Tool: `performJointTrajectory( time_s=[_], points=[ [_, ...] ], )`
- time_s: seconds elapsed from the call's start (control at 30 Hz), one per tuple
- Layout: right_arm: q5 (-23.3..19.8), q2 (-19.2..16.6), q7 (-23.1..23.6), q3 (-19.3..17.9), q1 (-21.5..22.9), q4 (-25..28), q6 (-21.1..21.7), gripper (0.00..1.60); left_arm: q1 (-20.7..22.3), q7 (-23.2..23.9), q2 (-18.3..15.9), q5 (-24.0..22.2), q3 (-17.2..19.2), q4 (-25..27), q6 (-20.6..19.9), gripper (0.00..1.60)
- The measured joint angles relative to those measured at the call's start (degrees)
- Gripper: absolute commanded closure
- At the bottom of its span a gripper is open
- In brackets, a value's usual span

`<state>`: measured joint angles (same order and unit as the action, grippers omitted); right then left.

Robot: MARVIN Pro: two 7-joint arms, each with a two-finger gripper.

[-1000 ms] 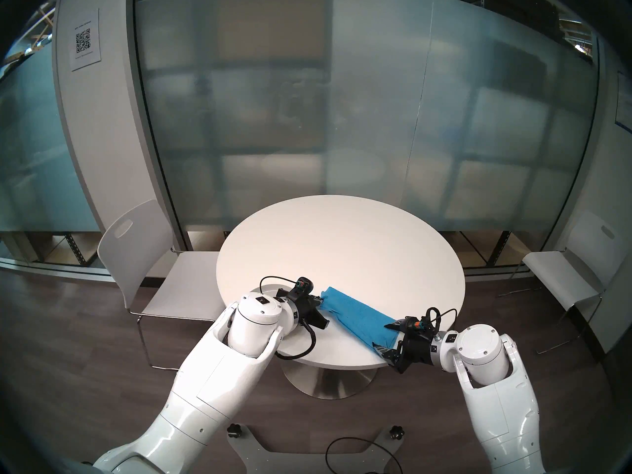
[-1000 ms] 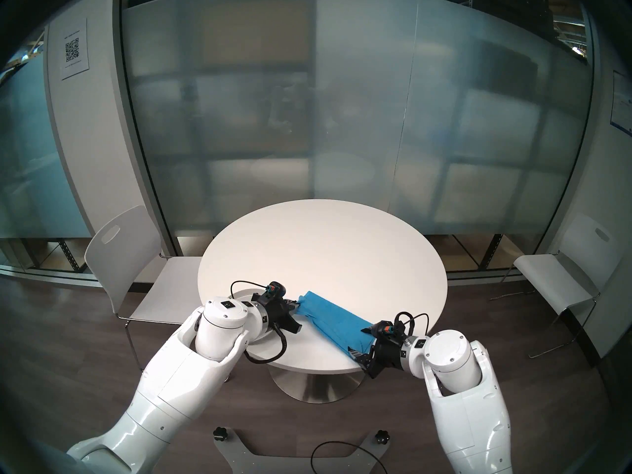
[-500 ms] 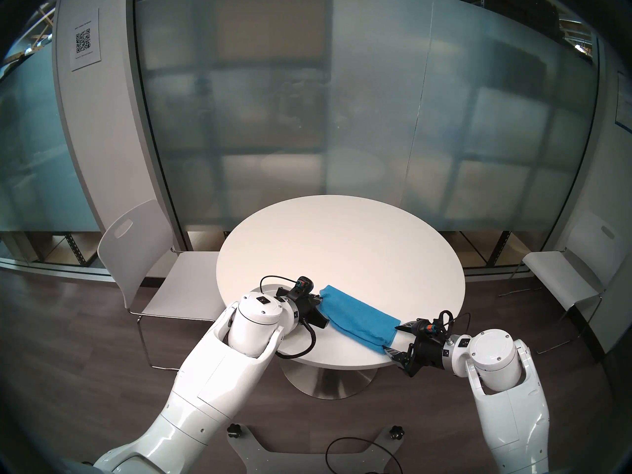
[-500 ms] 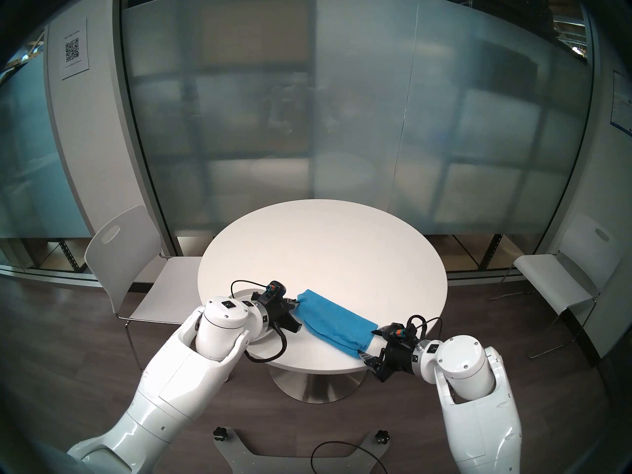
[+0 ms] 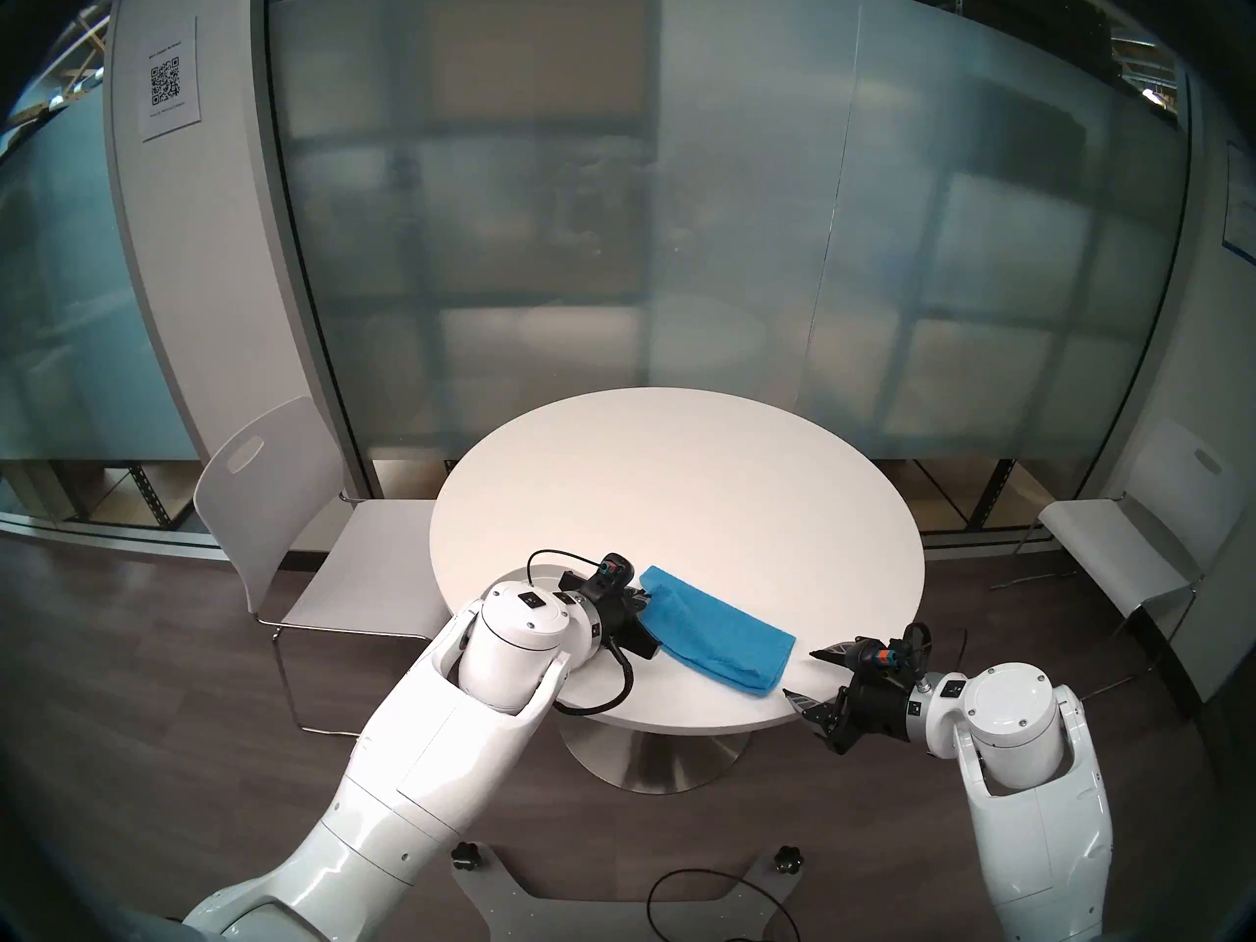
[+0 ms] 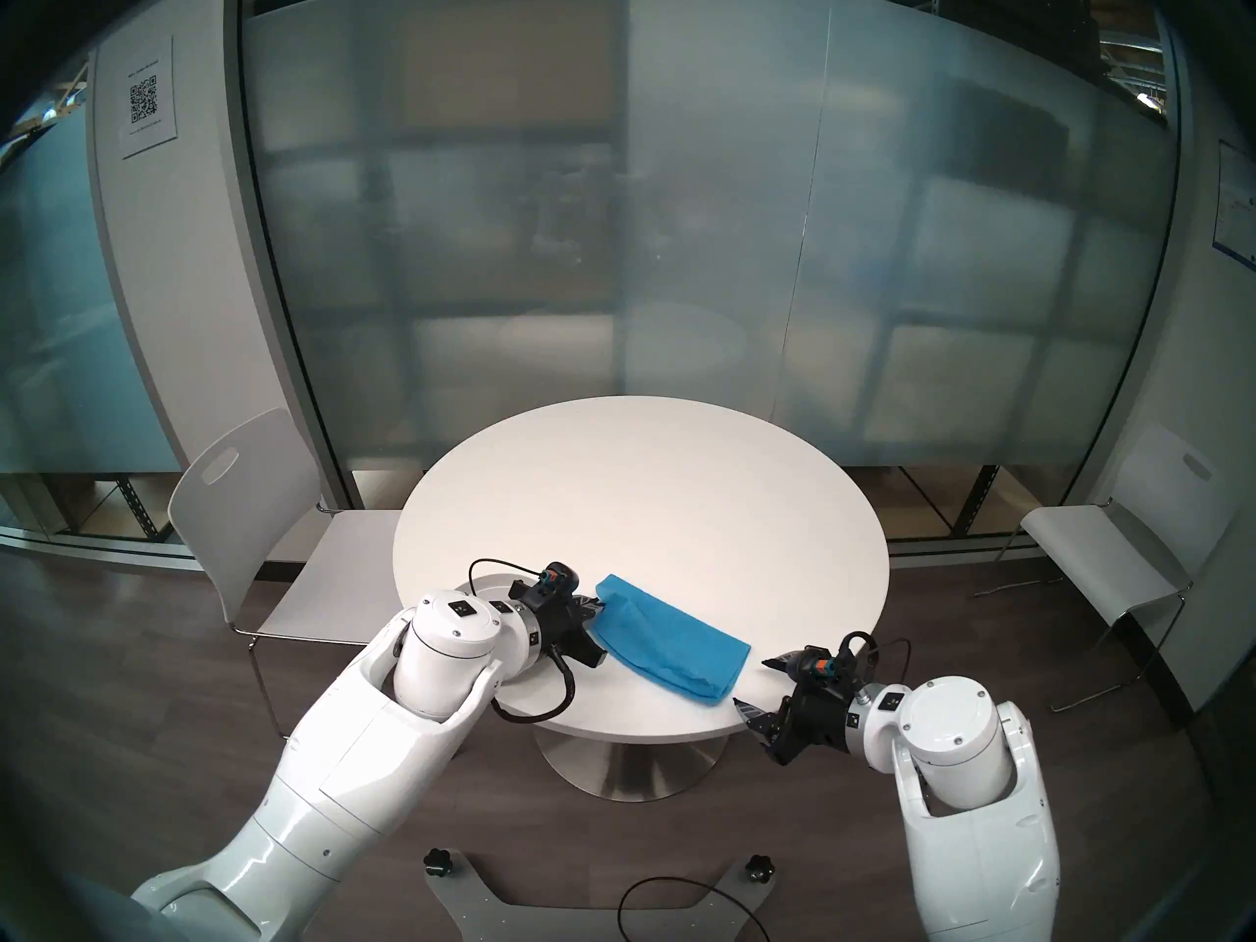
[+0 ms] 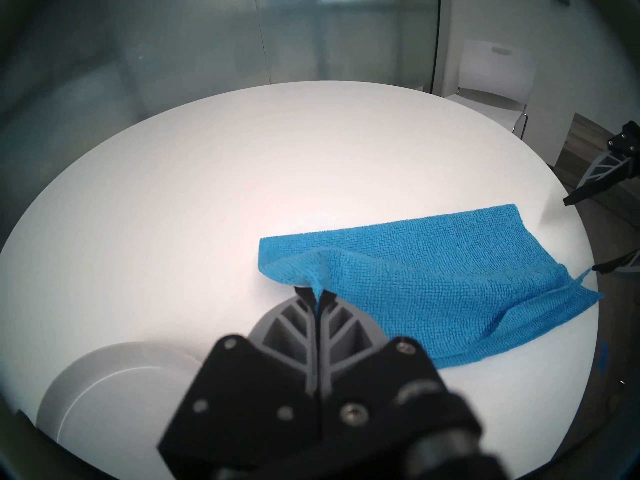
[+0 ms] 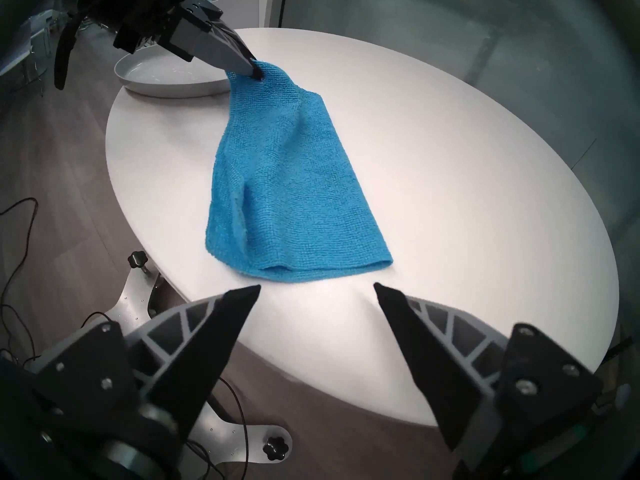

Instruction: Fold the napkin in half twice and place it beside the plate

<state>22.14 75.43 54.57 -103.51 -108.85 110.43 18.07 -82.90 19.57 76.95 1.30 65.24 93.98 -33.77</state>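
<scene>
Nearest the robot, the right gripper (image 8: pixel 317 288) hangs just off the near edge of the round white table (image 5: pixel 679 485), its fingers (image 8: pixel 221 334) spread wide and empty, clear of the cloth. Just beyond them lies the napkin (image 8: pixel 291 191), a bright blue terry cloth folded into a long band on the table, its near end flat and loose, one side edge rumpled where the layers do not line up.

Farther along, the left gripper (image 7: pixel 317 294) is clenched on the far end of the napkin, pinching a small peak of cloth and lifting it slightly off the table. Behind that gripper, at the table's left edge, sits the pale plate (image 8: pixel 166 77), close to the pinched end.

The risks, as I judge them: only one end is held, so any pull by the left arm would drag the whole band instead of folding it, and the loose layers could slide apart and spoil the first fold. The pinch looks shallow and may catch only the top layer. A sweep toward the plate could also drape cloth over its rim rather than beside it.
</scene>
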Motion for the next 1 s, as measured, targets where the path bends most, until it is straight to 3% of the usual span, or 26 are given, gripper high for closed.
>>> performJointTrajectory(
  time_s=[0.73,1.0],
  points=[
    [-0.2,1.0,-1.1,-0.7,0.5,-1.3,-1.4,0.23,4.3,6.0,-5.3,2.8,1.2,2.0,0.6,1.6],
    [-0.3,1.5,-1.6,-0.7,0.7,-1.5,-2.0,0.22,5.7,8.5,-6.7,4.1,-0.3,1.2,0.7,1.6]
  ],
)
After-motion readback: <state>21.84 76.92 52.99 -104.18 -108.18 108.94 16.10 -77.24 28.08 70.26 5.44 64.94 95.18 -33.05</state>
